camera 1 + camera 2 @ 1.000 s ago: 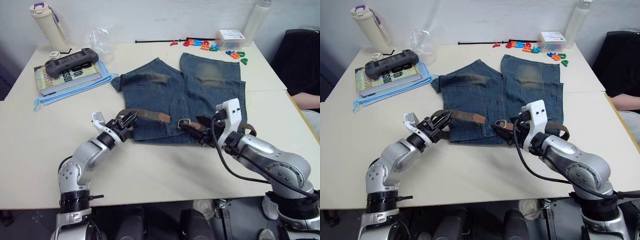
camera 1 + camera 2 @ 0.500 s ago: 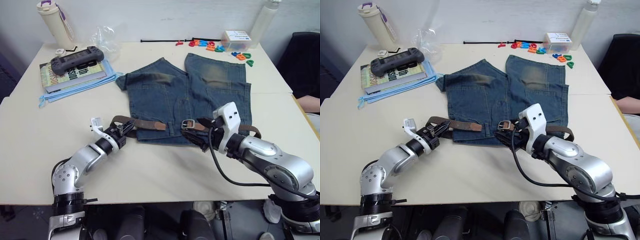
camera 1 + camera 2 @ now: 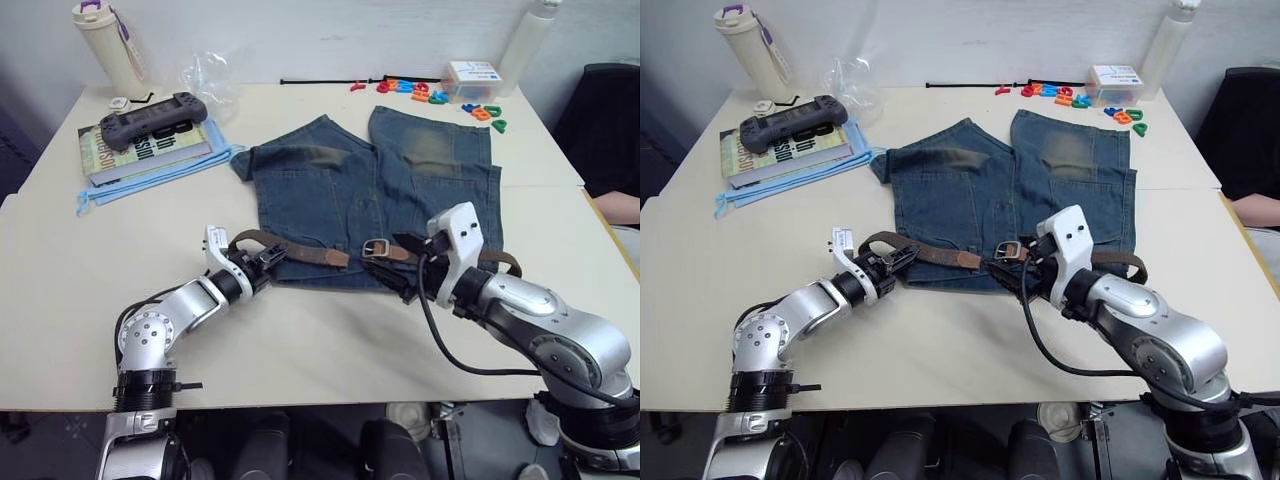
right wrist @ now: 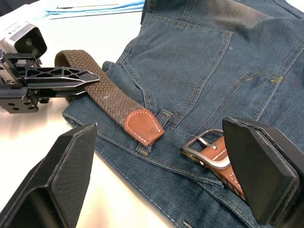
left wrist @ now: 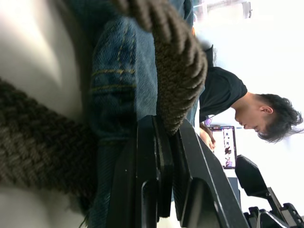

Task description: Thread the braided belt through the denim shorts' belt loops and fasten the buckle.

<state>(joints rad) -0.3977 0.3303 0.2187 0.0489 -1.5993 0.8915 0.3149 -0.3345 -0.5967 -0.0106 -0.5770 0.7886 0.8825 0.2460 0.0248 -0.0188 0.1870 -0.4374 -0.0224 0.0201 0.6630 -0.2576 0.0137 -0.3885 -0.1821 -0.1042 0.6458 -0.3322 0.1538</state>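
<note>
Belt: the dark-brown woven braided belt lies along the waistband of the faded blue denim shorts; its tan leather tip rests just short of the silver metal buckle, unfastened.
Handling: it looks soft, floppy and light, with a grippy weave; the stiffer leather tip seems the best place to take hold for feeding.
Belt loops: one narrow denim belt loop sits under the leather tip.
Left pincer: clenched on the belt's woven loop at the shorts' left corner.
Right pincer: released, black fingers spread wide above the buckle end.
Tabletop: pale, with the shorts lying flat on it.
</note>
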